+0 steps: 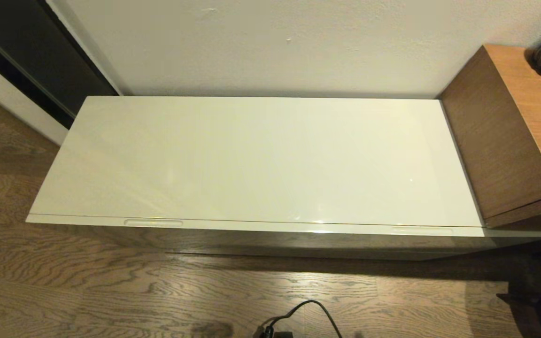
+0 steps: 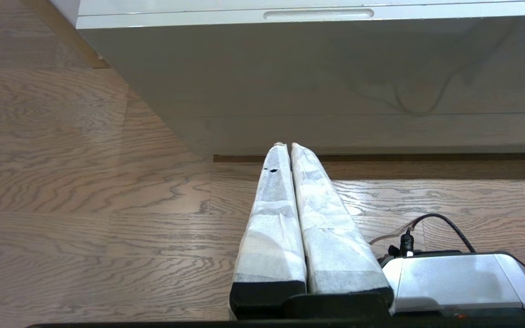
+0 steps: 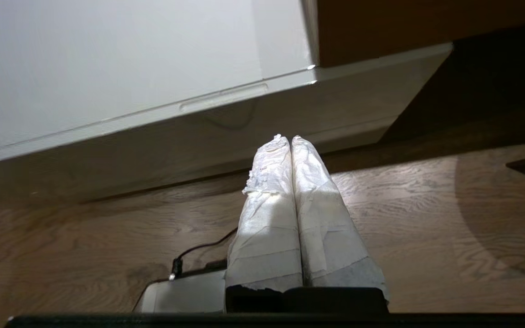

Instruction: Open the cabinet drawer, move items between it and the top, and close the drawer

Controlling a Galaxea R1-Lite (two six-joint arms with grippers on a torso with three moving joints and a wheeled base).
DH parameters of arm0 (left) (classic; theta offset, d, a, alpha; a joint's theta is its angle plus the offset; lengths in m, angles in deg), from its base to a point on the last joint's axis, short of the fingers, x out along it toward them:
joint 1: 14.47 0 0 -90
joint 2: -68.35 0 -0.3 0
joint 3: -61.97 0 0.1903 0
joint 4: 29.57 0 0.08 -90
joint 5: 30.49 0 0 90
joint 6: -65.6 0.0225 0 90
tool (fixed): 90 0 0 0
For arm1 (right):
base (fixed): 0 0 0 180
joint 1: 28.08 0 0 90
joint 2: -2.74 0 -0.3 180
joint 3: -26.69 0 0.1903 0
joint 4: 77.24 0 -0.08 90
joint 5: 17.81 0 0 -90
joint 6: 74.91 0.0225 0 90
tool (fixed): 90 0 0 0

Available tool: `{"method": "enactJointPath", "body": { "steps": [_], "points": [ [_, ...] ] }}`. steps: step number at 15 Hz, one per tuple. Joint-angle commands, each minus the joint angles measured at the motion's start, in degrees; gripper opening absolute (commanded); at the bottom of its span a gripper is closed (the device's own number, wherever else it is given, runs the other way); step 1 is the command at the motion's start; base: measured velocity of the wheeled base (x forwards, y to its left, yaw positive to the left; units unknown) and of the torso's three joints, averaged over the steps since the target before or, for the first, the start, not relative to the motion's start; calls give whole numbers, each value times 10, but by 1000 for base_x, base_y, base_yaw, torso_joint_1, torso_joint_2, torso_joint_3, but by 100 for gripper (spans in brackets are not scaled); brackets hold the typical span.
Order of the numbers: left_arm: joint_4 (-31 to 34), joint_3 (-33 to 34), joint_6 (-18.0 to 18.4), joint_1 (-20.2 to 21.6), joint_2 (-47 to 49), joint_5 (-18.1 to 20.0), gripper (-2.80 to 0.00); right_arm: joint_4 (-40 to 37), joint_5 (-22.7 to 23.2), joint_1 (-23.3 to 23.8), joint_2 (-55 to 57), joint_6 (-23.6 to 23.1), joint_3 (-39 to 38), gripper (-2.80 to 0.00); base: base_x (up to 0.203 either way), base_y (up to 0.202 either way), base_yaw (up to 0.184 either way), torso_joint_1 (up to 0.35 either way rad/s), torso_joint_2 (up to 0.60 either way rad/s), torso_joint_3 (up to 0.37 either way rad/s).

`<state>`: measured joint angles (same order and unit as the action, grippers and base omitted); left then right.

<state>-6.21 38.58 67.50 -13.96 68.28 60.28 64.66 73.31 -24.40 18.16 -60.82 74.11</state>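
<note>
Two recessed slots (image 1: 153, 222) in the closed cabinet drawer (image 1: 270, 226) looked the only hold; its glossy front seemed slippery and stiff. Left gripper (image 2: 285, 146) and right gripper (image 3: 285, 137) were clenched, empty.

The left gripper (image 2: 286, 146) hangs low in front of the glossy cream cabinet drawer (image 2: 317, 64), its two long white-wrapped fingers (image 2: 274, 200) pressed together and empty, tips aimed at the drawer's base. The right gripper (image 3: 286, 137) sits before the same drawer's far end, its white-wrapped fingers (image 3: 317, 200) likewise closed together, holding nothing.
</note>
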Motion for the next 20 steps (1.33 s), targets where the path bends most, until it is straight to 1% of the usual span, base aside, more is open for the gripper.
{"method": "enactJointPath", "body": {
  "steps": [1,4,6,8,11,12,14,15,18,20],
  "points": [
    [0,0,0,0,1,0,-280,3,-18,-2,-8,0,10,-280,0,0,0,0,0,0],
    [0,0,0,0,1,0,-280,-35,-16,-11,-29,-1,58,-280,0,0,0,0,0,0],
    [0,0,0,0,1,0,-280,-75,-14,-14,-38,0,88,-280,0,0,0,0,0,0],
    [0,-1,0,0,1,0,-280,-107,-11,-24,-61,-4,92,-280,0,0,0,0,0,0],
    [0,0,0,0,1,0,-280,-141,1,-26,-79,-9,95,-280,0,0,0,0,0,0],
    [0,0,0,0,1,0,-280,-161,9,-27,-97,-15,93,-280,0,0,0,0,0,0],
    [0,0,0,0,1,0,-280,-208,26,-28,-142,-43,79,-280,0,0,0,0,0,0],
    [0,0,0,0,1,0,-280,-216,27,-28,-154,-52,52,-280,0,0,0,0,0,0],
    [0,-1,0,0,1,0,-280,-213,21,-28,-154,-56,6,-280,0,0,0,0,0,0],
    [0,0,0,0,1,0,-280,-194,3,-28,-154,-56,-19,-280,0,0,0,0,0,0]
  ]
}}
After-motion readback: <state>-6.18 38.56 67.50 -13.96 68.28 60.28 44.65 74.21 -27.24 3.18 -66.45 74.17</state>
